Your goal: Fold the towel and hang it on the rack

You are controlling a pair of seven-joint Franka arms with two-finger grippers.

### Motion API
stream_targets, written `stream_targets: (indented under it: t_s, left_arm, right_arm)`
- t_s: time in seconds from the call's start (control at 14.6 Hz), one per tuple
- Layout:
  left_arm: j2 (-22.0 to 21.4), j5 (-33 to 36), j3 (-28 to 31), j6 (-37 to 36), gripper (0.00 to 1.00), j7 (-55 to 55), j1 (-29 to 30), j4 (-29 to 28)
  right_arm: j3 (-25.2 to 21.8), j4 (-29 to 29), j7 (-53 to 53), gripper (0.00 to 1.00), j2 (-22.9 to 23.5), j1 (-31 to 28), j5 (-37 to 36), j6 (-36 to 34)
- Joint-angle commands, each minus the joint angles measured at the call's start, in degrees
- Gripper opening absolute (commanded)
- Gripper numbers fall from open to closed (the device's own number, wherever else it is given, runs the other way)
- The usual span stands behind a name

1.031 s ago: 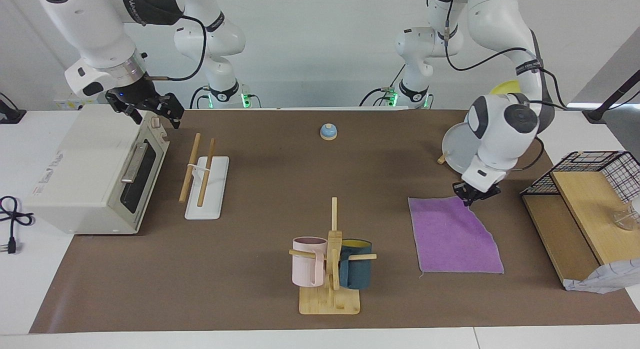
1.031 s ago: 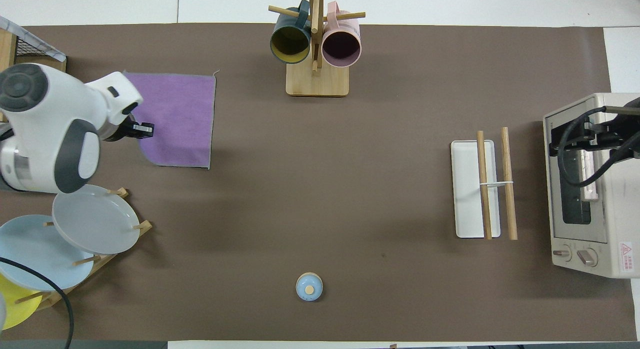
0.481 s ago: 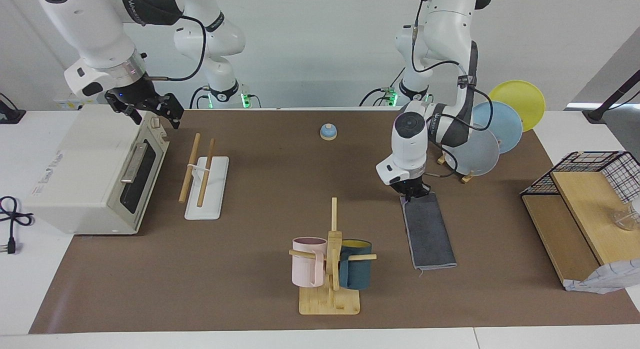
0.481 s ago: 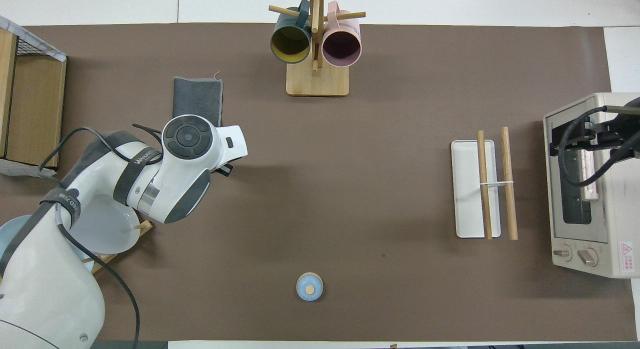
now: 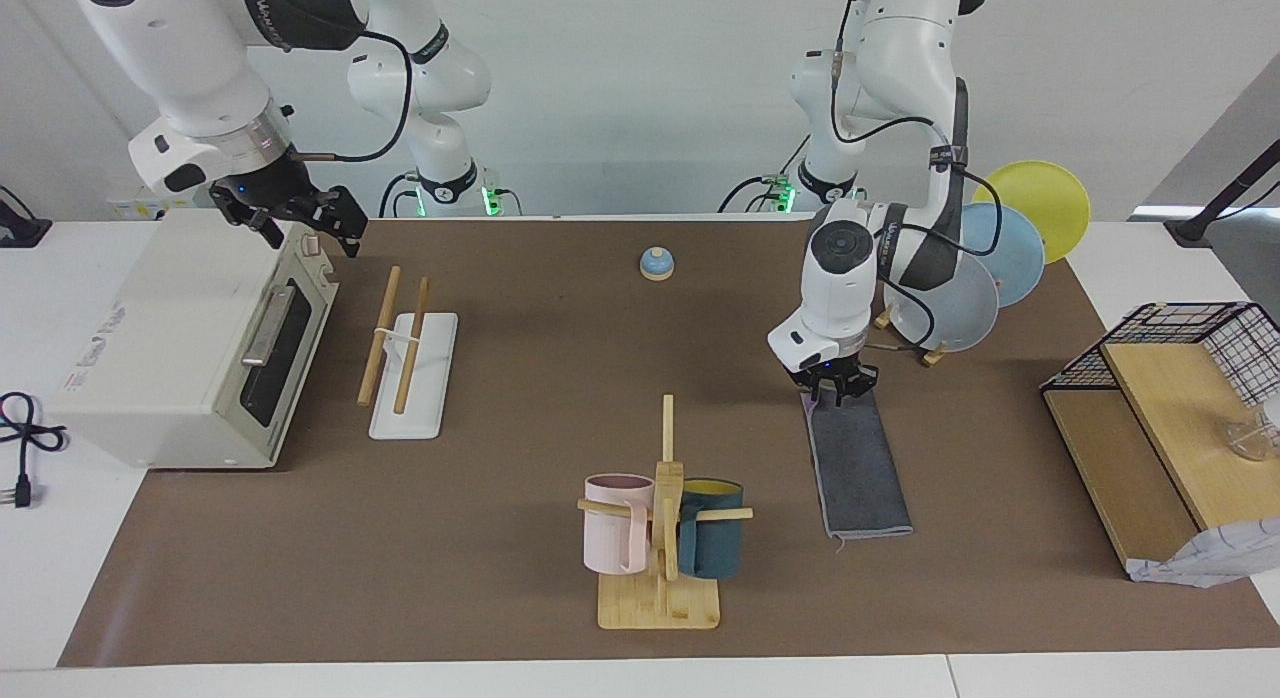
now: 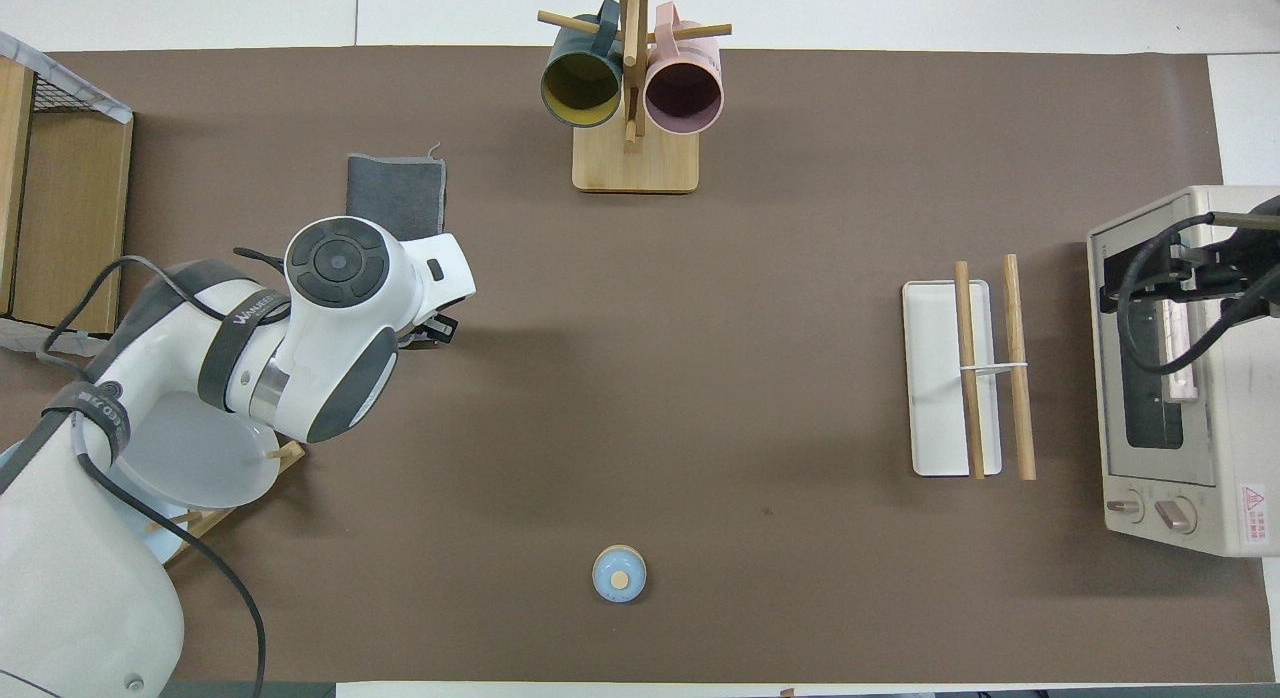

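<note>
- The right gripper [image 5: 312,240] waits over the top front corner of the toaster oven [image 5: 190,348]. Its fingers are spread and hold nothing, and it has not moved over the past second.
- The rack [image 5: 412,378] stands just beside the oven, toward the right arm's end of the table. Both its wooden rods are bare, so the hanging step is not yet begun.
- The mug tree [image 5: 662,518] with its two cups stands at mid-table, farther from the robots than the towel's near end.
- The towel [image 5: 862,468] has changed most. A second ago it lay spread out with its purple face up. Now it is a narrow strip folded in half, dark grey face up, flat on the mat. A thin line of purple shows at the end nearer the robots. The fold looks done.
- It lies toward the left arm's end of the table, well apart from the rack, so it has a long way to be carried.
- The left gripper [image 5: 836,392] hangs right at the towel's end nearer the robots. Its fingers seem parted, as if just released, though the wrist hides much of them.
- The plate stand [image 5: 935,318] is just beside that arm.
</note>
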Motion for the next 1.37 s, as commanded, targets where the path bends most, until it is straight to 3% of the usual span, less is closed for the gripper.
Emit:
stream_targets:
  t_s: [0.0,0.62,0.96,1.31]
  left_arm:
    - [-3.2,-3.9,0.1,-4.2,1.00,0.3,1.1,1.1]
    - [-1.7,-25.0,0.1,0.0,1.00,12.4,12.7,2.3]
    - [3.1,-31.5,0.0,4.0,0.99,17.4,14.0,2.3]
    - [4.8,-31.8,-0.1,4.0,0.91,17.6,13.9,2.3]
  right_arm:
    - [0.1,-1.1,-0.4,1.00,-0.9,-0.5,1.2,0.6]
    - [0.1,-1.1,-0.4,1.00,-0.9,-0.5,1.2,0.6]
    - [0.1,-1.1,-0.4,1.00,-0.9,-0.5,1.2,0.6]
    - [0.1,-1.1,-0.4,1.00,-0.9,-0.5,1.1,0.6]
